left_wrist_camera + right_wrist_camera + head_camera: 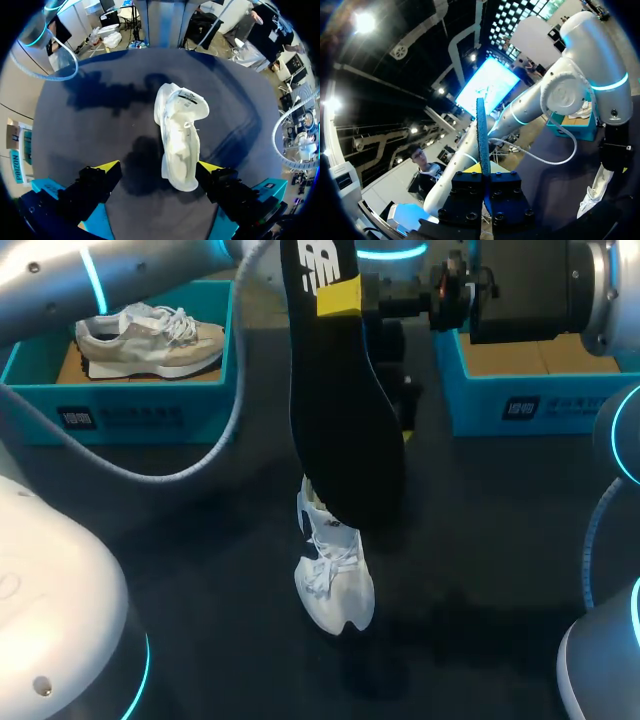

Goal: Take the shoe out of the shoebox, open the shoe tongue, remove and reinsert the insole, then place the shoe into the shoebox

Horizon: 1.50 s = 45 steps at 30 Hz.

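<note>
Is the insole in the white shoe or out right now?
Out: right end effector holds the black insole aloft; the white shoe lies on the table.

**Dark matte table, soft light, blurred shadows**

One table [200, 570] was the nearest furniture in scope. Its top was dark, matte and plain, one even colour edge to edge. It read near black in the head view and slate blue-grey in the left wrist view. Light on the table was soft and diffuse, and every shadow had a blurred edge. A dense shadow patch [142, 165] lay at the table's middle. A longer ragged shadow band [115, 95] lay toward the table's near edge. A faint curved shadow line [245, 135] lay off to one side of the table's middle. In the head view, dim darker blotches [450, 615] covered the table's near half.
</note>
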Each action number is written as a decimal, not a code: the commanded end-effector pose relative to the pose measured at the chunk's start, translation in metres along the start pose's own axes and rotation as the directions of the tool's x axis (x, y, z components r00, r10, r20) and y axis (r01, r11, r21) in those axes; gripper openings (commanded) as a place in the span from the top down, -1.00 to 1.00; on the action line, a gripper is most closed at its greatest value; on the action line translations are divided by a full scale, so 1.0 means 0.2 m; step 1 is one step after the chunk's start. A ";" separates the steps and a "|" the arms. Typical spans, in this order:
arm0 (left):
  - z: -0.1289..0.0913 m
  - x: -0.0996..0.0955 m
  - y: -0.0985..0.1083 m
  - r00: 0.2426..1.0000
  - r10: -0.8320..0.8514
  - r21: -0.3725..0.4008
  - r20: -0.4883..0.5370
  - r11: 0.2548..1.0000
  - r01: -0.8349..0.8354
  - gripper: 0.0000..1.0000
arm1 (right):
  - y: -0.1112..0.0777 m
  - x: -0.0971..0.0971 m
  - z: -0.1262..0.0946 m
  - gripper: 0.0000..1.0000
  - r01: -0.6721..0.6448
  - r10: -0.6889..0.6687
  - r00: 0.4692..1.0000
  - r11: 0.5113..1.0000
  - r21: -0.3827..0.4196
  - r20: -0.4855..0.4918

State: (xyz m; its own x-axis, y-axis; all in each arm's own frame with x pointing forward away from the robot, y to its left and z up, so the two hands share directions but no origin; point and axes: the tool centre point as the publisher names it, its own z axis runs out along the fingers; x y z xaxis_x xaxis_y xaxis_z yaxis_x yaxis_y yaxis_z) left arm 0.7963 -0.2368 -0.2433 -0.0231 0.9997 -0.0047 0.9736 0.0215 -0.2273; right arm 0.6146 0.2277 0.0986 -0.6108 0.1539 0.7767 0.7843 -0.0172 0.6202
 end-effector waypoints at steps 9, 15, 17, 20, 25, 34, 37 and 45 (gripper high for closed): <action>-0.15 0.15 -0.09 0.920 0.114 -0.086 0.374 0.992 -0.088 -1.00 | 0.00 0.00 0.02 1.00 -0.002 0.002 1.000 1.000 -0.001 0.001; -0.20 0.18 -0.09 0.916 0.152 -0.083 0.372 0.988 -0.130 -1.00 | 0.00 0.00 0.02 1.00 -0.002 0.002 1.000 1.000 -0.001 0.001; -0.20 0.18 -0.09 0.916 0.152 -0.083 0.372 0.988 -0.130 -1.00 | 0.00 0.00 0.02 1.00 -0.002 0.002 1.000 1.000 -0.001 0.001; -0.20 0.18 -0.09 0.916 0.152 -0.083 0.372 0.988 -0.130 -1.00 | 0.00 0.00 0.02 1.00 -0.002 0.002 1.000 1.000 -0.001 0.001; -0.20 0.18 -0.09 0.916 0.152 -0.083 0.372 0.988 -0.130 -1.00 | 0.00 0.00 0.02 1.00 -0.002 0.002 1.000 1.000 -0.001 0.001; -0.18 0.20 -0.11 0.856 0.155 -0.104 0.493 0.987 -0.119 -1.00 | 0.01 -0.01 0.02 1.00 -0.006 0.006 1.000 1.000 -0.001 0.000; -0.24 0.21 -0.11 0.796 0.135 -0.114 0.590 0.990 -0.083 -1.00 | 0.07 -0.03 0.00 1.00 -0.044 0.044 0.999 0.999 0.018 -0.007; -0.44 0.23 -0.11 0.621 0.117 -0.120 0.775 0.992 -0.037 -1.00 | 0.25 -0.11 -0.07 1.00 -0.163 0.164 0.986 0.985 0.052 -0.021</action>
State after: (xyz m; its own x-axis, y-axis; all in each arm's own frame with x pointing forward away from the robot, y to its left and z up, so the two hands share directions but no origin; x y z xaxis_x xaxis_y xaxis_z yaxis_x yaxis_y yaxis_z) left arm 0.8030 -0.2050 -0.1575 -0.0554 0.7821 -0.6207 0.9925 -0.0247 -0.1198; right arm 0.6506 0.2084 0.1057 -0.4886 0.1164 0.8647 0.8686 -0.0289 0.4947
